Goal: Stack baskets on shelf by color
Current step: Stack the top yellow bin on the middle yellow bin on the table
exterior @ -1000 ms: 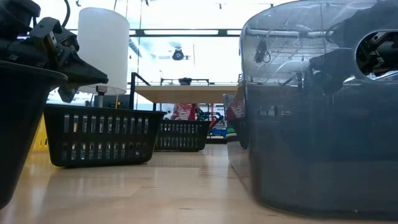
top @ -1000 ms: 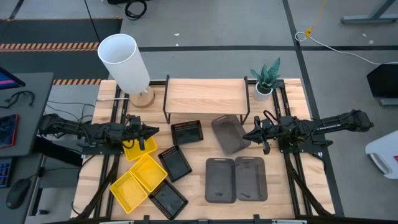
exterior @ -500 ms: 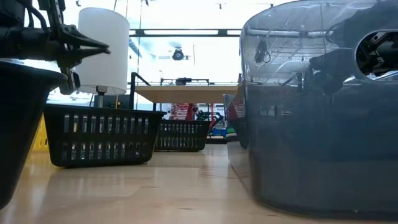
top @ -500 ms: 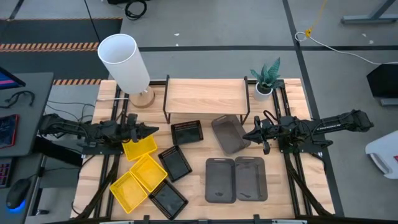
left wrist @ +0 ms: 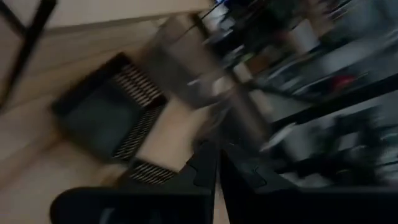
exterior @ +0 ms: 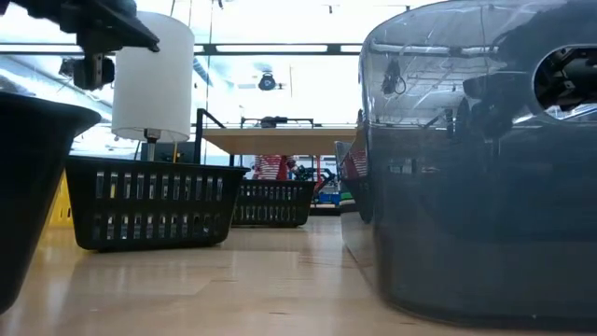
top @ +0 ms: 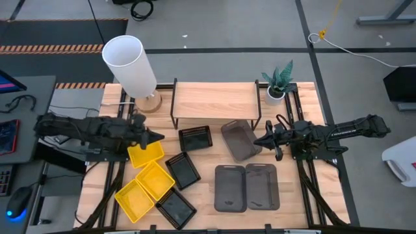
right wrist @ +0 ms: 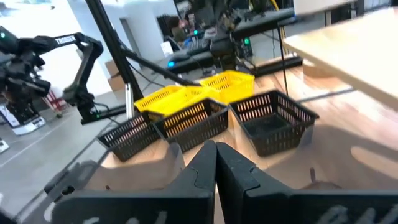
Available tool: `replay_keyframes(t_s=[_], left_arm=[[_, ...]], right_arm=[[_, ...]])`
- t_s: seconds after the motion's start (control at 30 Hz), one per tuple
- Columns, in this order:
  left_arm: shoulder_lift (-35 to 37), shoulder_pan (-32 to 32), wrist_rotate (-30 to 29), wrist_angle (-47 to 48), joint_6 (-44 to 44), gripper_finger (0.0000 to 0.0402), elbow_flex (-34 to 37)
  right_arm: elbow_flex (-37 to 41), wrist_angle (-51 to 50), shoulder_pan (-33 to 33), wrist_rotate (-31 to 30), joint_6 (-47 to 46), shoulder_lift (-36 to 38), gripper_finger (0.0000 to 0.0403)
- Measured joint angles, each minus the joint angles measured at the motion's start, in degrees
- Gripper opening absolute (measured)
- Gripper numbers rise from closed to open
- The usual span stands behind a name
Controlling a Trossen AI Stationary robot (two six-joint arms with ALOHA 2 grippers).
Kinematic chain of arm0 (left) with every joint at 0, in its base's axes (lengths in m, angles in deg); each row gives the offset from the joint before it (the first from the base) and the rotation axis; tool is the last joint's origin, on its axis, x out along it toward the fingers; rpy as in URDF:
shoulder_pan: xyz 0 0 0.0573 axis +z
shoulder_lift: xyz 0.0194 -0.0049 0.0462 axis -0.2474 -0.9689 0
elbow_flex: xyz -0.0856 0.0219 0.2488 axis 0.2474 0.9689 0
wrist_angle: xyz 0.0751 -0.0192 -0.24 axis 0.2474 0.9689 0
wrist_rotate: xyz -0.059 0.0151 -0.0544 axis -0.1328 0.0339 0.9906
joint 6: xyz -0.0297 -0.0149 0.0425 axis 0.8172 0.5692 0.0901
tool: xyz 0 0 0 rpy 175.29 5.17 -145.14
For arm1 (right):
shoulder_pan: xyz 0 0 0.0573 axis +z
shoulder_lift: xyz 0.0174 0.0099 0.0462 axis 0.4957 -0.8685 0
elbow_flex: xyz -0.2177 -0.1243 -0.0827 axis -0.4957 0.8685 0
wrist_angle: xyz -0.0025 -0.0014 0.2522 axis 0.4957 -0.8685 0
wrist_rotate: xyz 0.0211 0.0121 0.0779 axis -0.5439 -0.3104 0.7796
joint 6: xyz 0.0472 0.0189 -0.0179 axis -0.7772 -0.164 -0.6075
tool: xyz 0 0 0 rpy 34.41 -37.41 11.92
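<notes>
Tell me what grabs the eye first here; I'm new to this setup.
Three bright yellow baskets cluster at the table's front left, among black slotted ones. A tall white lamp stands at the back left beside the bare wooden shelf, with dark grey baskets front right.

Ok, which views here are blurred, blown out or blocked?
Left wrist view: motion-smeared, black slotted basket barely readable. Low view: backlit by bright windows, dark grey basket close up fills the right half and shows reflections. Right wrist view: mostly sharp, yellow baskets clear. High view: evenly lit.
</notes>
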Motion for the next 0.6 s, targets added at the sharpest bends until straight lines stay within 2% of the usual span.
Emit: replay_keyframes(t_s=[0.17,0.3,0.47,0.6], left_arm=[[-8.52,0.0,0.87,15.45,1.76,0.0029,-6.41],[-14.47,0.69,4.76,20.11,1.76,0.0057,-8.02],[-20.98,4.24,11.76,24.84,1.5,0.0111,-8.05],[-25.28,9.84,20.74,28.36,-1.78,0.0145,-8.05]], right_arm=[[0.0,4.37,-0.01,0.0,-3.83,0.0,0.0014],[0.0,7.58,-0.02,0.0,-10.6,0.0,0.0014],[0.0,7.71,-0.02,0.82,-14.86,0.0,0.0014],[0.01,7.71,-0.04,-2.28,-16.62,-0.82,0.0014]])
